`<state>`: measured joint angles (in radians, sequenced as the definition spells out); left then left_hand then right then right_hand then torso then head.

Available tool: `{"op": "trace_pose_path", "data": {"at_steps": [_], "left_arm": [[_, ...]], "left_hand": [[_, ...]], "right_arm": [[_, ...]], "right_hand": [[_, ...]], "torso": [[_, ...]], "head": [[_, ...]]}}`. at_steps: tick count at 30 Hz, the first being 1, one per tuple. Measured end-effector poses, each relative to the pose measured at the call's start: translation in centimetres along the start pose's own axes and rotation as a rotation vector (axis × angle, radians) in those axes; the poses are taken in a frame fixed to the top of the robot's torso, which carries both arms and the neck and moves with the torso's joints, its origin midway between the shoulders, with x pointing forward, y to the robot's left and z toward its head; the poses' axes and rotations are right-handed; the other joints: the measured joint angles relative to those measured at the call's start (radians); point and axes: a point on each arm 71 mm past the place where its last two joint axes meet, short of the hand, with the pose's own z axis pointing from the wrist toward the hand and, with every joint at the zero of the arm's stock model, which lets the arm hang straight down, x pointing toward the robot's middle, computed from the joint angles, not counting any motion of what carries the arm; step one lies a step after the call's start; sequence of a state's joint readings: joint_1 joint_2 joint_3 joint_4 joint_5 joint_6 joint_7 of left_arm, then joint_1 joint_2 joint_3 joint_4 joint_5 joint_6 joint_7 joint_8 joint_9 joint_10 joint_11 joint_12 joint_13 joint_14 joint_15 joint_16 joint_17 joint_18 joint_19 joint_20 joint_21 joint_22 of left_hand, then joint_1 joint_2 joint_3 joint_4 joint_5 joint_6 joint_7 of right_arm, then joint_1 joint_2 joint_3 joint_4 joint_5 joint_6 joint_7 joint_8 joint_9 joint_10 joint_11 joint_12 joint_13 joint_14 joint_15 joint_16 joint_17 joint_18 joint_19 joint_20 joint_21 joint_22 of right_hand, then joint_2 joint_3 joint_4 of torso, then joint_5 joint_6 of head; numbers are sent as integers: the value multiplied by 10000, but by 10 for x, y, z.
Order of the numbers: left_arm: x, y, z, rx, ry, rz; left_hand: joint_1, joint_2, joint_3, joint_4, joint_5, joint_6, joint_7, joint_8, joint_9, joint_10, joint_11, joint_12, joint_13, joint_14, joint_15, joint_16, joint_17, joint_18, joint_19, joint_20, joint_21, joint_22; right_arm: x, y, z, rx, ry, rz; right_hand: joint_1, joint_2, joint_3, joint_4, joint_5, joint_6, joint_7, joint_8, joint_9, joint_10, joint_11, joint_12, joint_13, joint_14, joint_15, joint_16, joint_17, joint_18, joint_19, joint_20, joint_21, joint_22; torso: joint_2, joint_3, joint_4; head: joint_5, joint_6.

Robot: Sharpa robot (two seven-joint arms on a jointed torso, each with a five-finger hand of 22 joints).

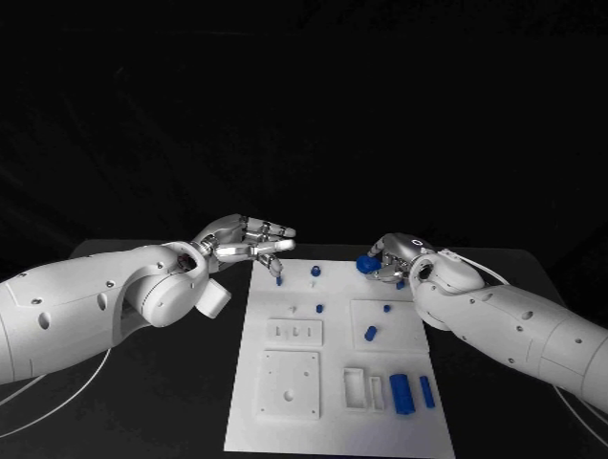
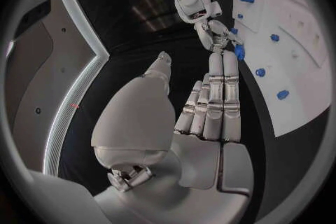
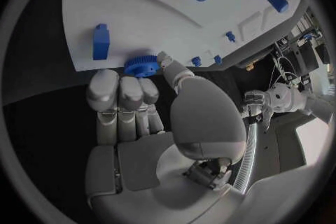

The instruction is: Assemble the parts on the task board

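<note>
The right hand (image 1: 391, 258) is seen in the head view at the far right corner of the task board (image 1: 335, 421), its fingers closed round a blue gear (image 1: 369, 262); the left hand (image 1: 247, 239) is held at the board's far left corner with fingers spread and nothing in them, just beside a small blue peg (image 1: 278, 281) standing on the board. Other blue parts are scattered over the board, among them two blue bars (image 1: 412, 392) near its front right corner, above the dark worktop (image 1: 180, 402). In the left wrist view the left hand (image 2: 213, 103) is shown flat and extended, empty, over the worktop beside the board's edge. In the right wrist view the gear (image 3: 142, 65) is pinched at the fingertips of the right hand (image 3: 133, 117), close over the board's edge and near an upright blue block (image 3: 101, 42). The step in hand is judged to be carrying the gear to its seat; next, the gear must be aligned over its post and lowered squarely.
</note>
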<state>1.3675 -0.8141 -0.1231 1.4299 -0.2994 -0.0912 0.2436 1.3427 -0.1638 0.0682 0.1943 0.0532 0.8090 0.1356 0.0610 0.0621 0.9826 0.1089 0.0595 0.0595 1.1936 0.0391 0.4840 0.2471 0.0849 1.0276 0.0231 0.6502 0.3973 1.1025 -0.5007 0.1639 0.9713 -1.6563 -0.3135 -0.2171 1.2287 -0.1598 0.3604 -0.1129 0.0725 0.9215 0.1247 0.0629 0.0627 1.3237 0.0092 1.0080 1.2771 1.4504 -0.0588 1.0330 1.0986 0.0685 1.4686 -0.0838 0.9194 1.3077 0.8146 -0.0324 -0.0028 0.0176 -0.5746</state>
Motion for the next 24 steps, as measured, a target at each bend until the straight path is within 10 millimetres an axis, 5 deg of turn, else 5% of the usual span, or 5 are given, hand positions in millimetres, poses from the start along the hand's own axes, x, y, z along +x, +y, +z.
{"op": "trace_pose_path", "data": {"at_steps": [24], "left_arm": [[0,1,0,-101,12,35]], "left_hand": [[0,0,0,0,0,0,0,0,0,-1,1,0,0,-1,1,0,16,-2,0,1,0,13]], "right_arm": [[-5,-3,-2,36,-228,62]], "right_hand": [[59,-60,28,81,-67,430,-26,-2,10,-15,15,1,-8,0,0,0,25,1,-1,-1,0,-1]], "torso": [[30,18,-9]], "head": [[-12,-50]]}}
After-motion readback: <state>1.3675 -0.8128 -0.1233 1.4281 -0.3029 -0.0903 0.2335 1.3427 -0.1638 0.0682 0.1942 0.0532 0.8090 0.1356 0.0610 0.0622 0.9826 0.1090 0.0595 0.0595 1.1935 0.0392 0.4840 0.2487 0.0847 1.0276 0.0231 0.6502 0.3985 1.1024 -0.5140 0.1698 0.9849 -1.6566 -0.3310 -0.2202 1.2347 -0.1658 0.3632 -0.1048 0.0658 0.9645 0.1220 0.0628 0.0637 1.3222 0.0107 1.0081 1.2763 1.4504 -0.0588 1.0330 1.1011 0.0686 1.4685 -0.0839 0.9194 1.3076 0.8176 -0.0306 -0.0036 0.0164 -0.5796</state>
